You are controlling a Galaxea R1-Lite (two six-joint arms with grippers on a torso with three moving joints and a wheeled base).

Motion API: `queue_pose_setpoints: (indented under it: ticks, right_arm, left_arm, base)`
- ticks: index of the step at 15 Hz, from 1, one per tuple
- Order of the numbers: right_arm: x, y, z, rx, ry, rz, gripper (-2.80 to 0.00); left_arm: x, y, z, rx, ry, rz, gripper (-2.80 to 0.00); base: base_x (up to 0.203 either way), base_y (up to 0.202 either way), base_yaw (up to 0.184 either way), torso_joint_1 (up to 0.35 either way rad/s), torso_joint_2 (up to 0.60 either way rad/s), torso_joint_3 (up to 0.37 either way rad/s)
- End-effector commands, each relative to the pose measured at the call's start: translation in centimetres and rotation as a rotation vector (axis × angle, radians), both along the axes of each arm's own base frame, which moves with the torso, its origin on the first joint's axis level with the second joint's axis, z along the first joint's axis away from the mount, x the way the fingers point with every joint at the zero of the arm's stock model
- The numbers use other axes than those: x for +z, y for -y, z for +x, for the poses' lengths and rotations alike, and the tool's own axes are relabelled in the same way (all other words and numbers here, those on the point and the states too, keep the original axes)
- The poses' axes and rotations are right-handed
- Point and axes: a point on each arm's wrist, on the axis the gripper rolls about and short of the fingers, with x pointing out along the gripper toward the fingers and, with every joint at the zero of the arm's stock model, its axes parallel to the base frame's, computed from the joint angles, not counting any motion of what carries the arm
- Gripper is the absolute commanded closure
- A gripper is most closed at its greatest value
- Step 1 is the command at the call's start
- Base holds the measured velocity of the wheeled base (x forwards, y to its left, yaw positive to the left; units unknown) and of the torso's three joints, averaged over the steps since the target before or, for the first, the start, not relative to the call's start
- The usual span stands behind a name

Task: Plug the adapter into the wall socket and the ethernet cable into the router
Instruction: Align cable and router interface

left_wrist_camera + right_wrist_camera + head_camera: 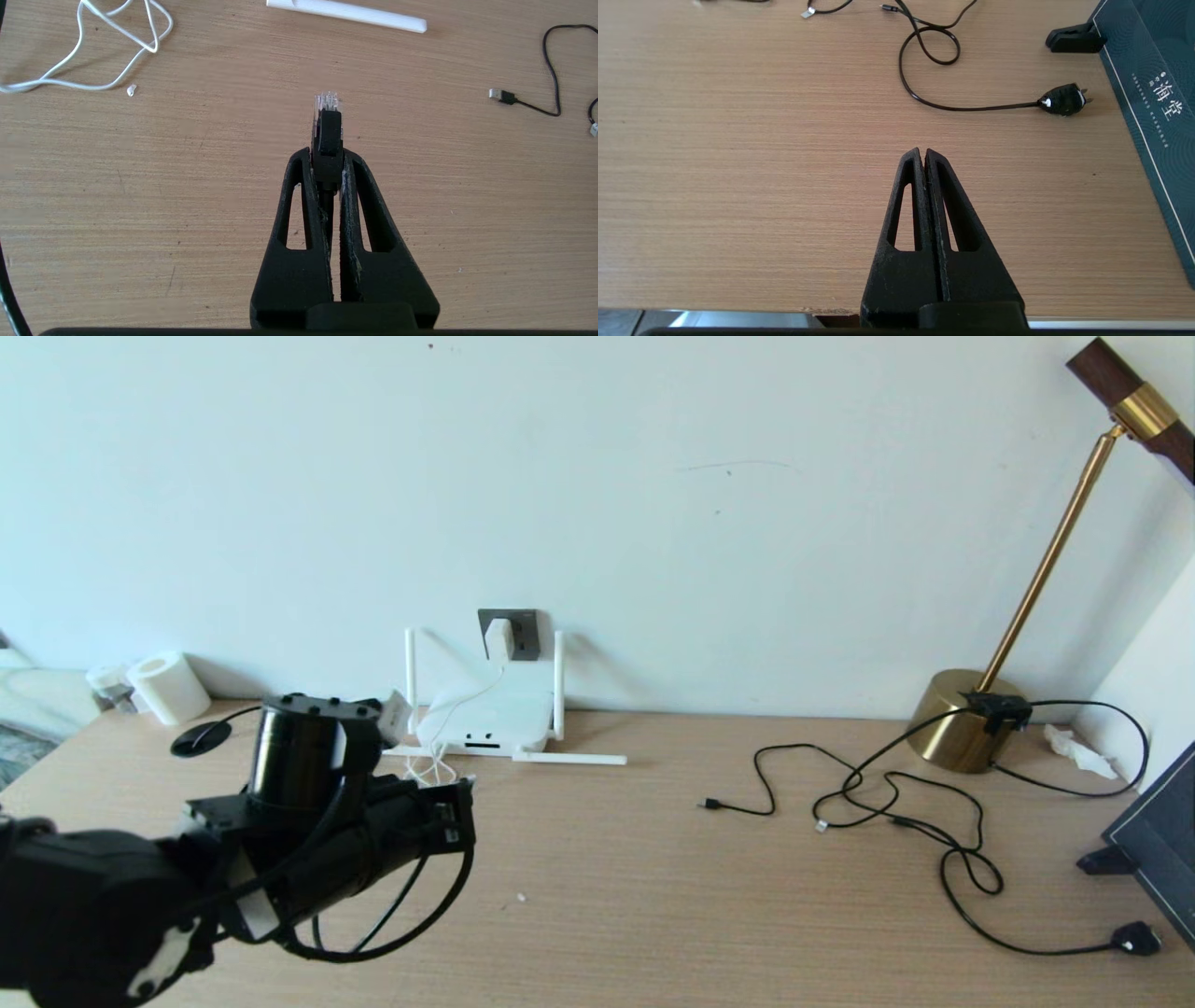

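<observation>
The white adapter (pixel 499 637) sits in the dark grey wall socket (pixel 523 633), and its thin white cord (pixel 93 51) runs down to the table. The white router (pixel 485 721) lies below the socket, with one antenna (pixel 348 13) flat on the table. My left gripper (pixel 327 156) is shut on the black plug of the ethernet cable (pixel 328 133), whose clear tip points forward above the bare wood. The left arm (pixel 308 821) hovers in front of the router, the cable looping under it. My right gripper (pixel 923 151) is shut and empty near the table's front edge.
Thin black cables (pixel 896 803) sprawl across the right half of the table, ending in a USB plug (pixel 502 95) and a black power plug (pixel 1064 99). A brass lamp (pixel 966 719) stands at the back right, a dark box (pixel 1148 93) at the right edge, a paper roll (pixel 168 686) back left.
</observation>
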Motion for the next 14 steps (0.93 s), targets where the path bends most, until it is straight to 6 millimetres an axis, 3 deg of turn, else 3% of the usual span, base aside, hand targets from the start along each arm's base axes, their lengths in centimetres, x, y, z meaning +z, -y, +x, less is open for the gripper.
queue_pose_setpoints:
  ticks: [1, 6, 10, 14]
  right_arm:
    - [0.0, 0.0, 0.1, -0.001, -0.007, 0.002, 0.00]
    - [0.0, 0.0, 0.0, -0.022, 0.000, 0.027, 0.00]
    - [0.0, 0.0, 0.0, -0.022, 0.000, 0.027, 0.00]
    - [0.0, 0.0, 0.0, -0.022, 0.000, 0.027, 0.00]
  left_arm:
    - [-1.0, -0.2, -0.3, 0.005, -0.006, 0.011, 0.00]
    - [-1.7, -0.1, -0.1, -0.007, -0.011, 0.048, 0.00]
    - [-1.9, 0.3, 1.2, 0.094, -0.036, -0.102, 0.00]
    - [-3.1, 0.4, 2.1, 0.062, -0.070, -0.061, 0.00]
  base:
    - [0.000, 0.000, 0.000, 0.000, 0.00, 0.000]
    - [0.000, 0.000, 0.000, 0.000, 0.00, 0.000]
    - [0.000, 0.000, 0.000, 0.000, 0.00, 0.000]
    - [0.000, 0.000, 0.000, 0.000, 0.00, 0.000]
